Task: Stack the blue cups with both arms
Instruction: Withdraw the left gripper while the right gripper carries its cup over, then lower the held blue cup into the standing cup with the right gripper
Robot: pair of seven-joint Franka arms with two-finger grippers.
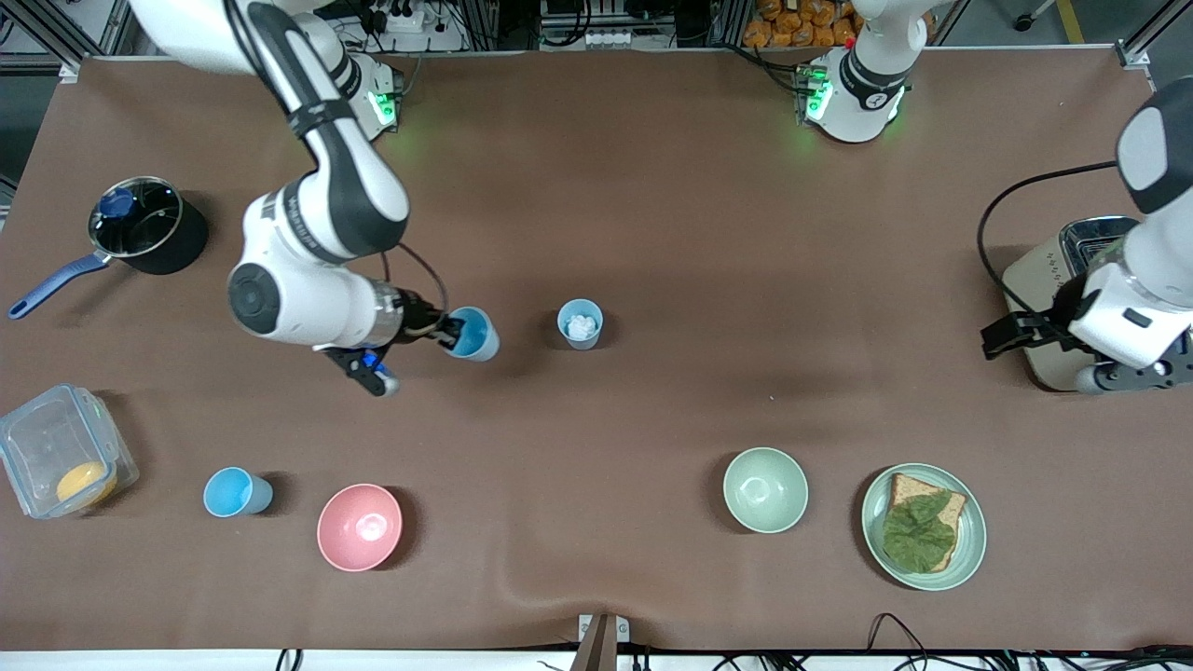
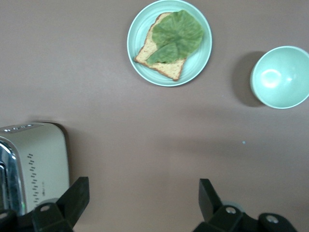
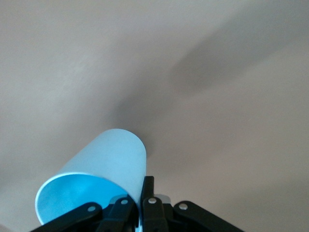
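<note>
Gripping a small sky-blue tapered plastic tumbler (image 1: pixel 473 334) by its rim, with the right gripper (image 1: pixel 455 331) clamped together on the thin wall, one finger inside the mouth and one outside. Carrying it tilted, mouth facing partly up, over bare brown desk (image 1: pixel 652 233) just beside a duller grey-blue plastic tumbler (image 1: pixel 580 323). Standing upright near the middle of the desk, that second cup is holding something white and crumpled, too small to name. Sitting nearer the front camera toward the right arm's end, a third light-blue tumbler (image 1: pixel 238 492) is resting next to a pink bowl (image 1: pixel 360 527).

Judging the cups: looking light, thin-walled and smooth, so likely shifting or swinging in a rim pinch and tipping easily when nudged. Looking stiff enough to take a firm squeeze, and unlikely to break. Taking hold at the rim, as now, is leaving the tapered base free to drop into another cup's mouth; levelling the held cup first seems wise. Possibly blocking full nesting in the grey-blue cup: the white filling.

Waiting over the desk beside a cream and chrome toaster (image 1: pixel 1072 280) at the left arm's end, the left gripper (image 1: pixel 1011 334) is hanging with fingers (image 2: pixel 72 198) spread wide apart and holding nothing.
</note>
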